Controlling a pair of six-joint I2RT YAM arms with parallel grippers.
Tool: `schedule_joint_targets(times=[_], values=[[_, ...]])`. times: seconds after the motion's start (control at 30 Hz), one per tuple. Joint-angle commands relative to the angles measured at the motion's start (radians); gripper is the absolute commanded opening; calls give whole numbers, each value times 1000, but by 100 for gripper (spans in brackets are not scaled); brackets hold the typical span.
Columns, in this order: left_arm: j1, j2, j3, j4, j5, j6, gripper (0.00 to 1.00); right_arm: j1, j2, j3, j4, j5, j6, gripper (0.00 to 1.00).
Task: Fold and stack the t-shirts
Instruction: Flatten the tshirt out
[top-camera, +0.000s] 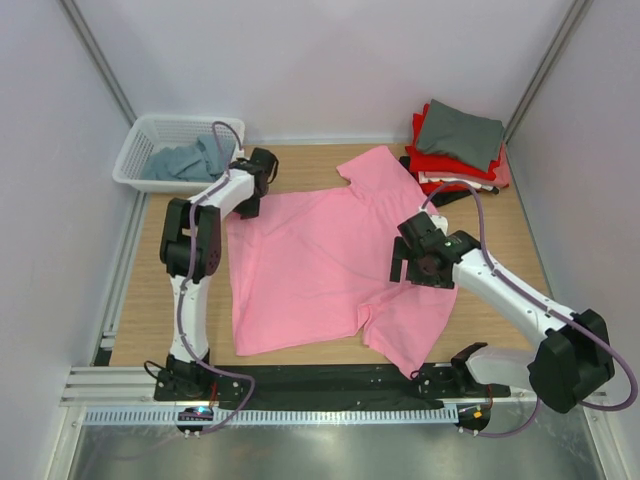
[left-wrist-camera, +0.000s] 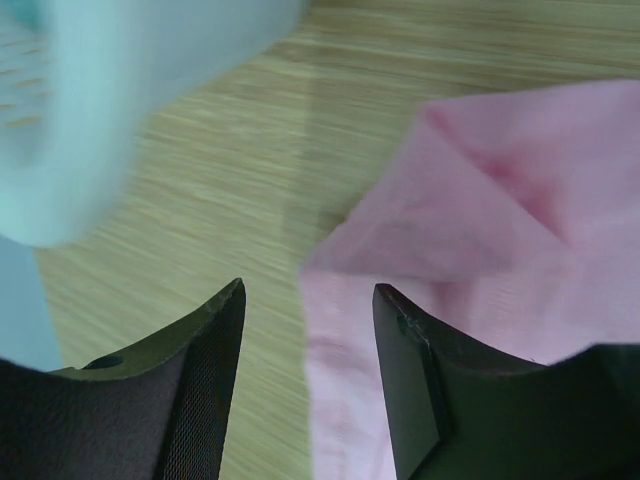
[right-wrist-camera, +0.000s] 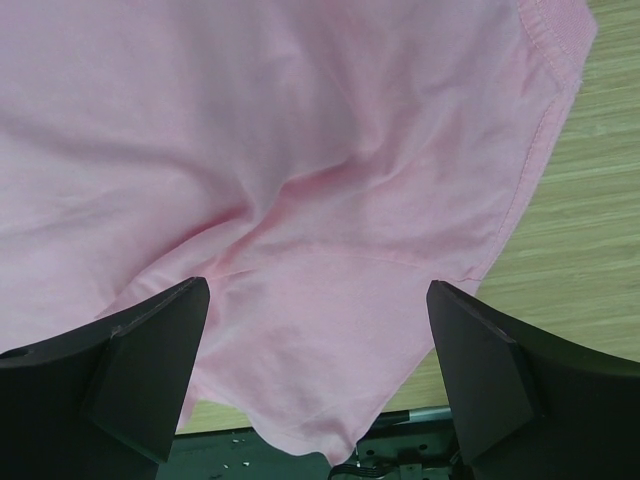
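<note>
T-shirt (top-camera: 320, 260) in pink is lying spread mid-frame; left gripper (left-wrist-camera: 309, 290) is hovering at its upper-left edge, right gripper (right-wrist-camera: 318, 290) over its lower-right sleeve, both with jaws apart.

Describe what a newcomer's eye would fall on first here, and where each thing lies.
The plain pink cotton t-shirt spread across the middle of the wooden table dominates. Next comes the pile of folded red and grey shirts in the far right corner, then the white plastic lattice basket holding grey-blue cloth at far left.
</note>
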Motion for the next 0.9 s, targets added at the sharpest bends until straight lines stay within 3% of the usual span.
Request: schedule_joint_targets(times=[0.0,0.2,0.4,0.87], values=[[80,-70,-13,-66,-124,23,56,6,-61,0,15,-1,-23,97],[163,-191,-43,-146,-85,-52,56,6,-81,13,6,-12,-22,98],[84,-347,-175,1,152,-46,57,6,-83,23,20,-35,-17,98],[-48,2,179,-95,42,-97,58,6,-80,50,3,-38,-34,97]])
